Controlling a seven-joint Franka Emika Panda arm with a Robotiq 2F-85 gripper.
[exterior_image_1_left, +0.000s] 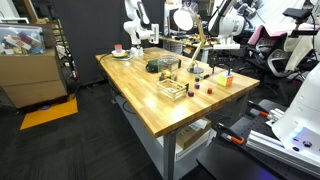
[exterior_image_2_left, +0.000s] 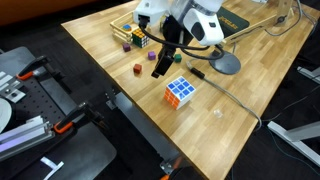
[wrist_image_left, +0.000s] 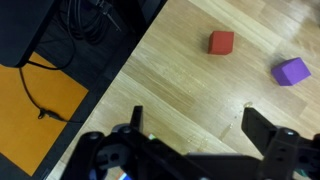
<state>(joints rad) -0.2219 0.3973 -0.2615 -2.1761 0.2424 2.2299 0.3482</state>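
Black robot gripper (wrist_image_left: 195, 130), jaws spread wide and empty, hovers above a pale wooden table (wrist_image_left: 170, 85), near a small red cube (wrist_image_left: 221, 42) and a small purple cube (wrist_image_left: 291, 71).

The arm (exterior_image_2_left: 200, 20) is made of smooth, rounded white shells, as shown in an exterior view, with darker seams at the joints. A black gripper (exterior_image_2_left: 162, 60) is fitted at its end, and in the wrist view two flat black fingers (wrist_image_left: 257, 127) are seen on rounded, hinged black links.
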